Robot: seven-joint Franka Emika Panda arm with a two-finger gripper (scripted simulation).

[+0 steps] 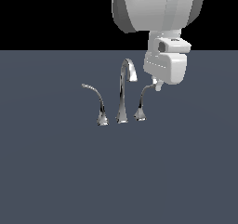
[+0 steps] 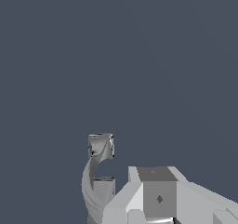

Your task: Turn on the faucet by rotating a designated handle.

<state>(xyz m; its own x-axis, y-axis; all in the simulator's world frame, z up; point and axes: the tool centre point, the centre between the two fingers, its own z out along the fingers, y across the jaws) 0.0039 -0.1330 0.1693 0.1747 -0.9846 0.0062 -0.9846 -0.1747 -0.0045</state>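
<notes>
- Looming at the top of the exterior view, the Panda arm's white body is hanging closest to the camera, with the gripper reaching down toward the chrome faucet.
- Standing on the flat grey bench, the faucet is showing three pieces: a tall gooseneck spout in the middle, a longer thin lever on the exterior view's left, and the shorter handle on the exterior view's right.
- That handle is rising from its flared foot and curving up toward the gripper, its tip sitting right at the small white fingertip area under the hand; whether the two are touching is too fine to tell.
- From the wrist view, a chrome piece, probably the handle, is lying just beside the grey block of the gripper, off to one side rather than between the fingers.
- How the jaws are standing I cannot tell: neither view is showing the gap or both fingertips clearly.
- Judging the risk: the lever is slim, shiny and curved, so a push near its tip may be sliding off before it rotates.
- If contact is glancing, the hand could be sweeping past and toward the spout just beside it, since the pieces are standing close together.
</notes>
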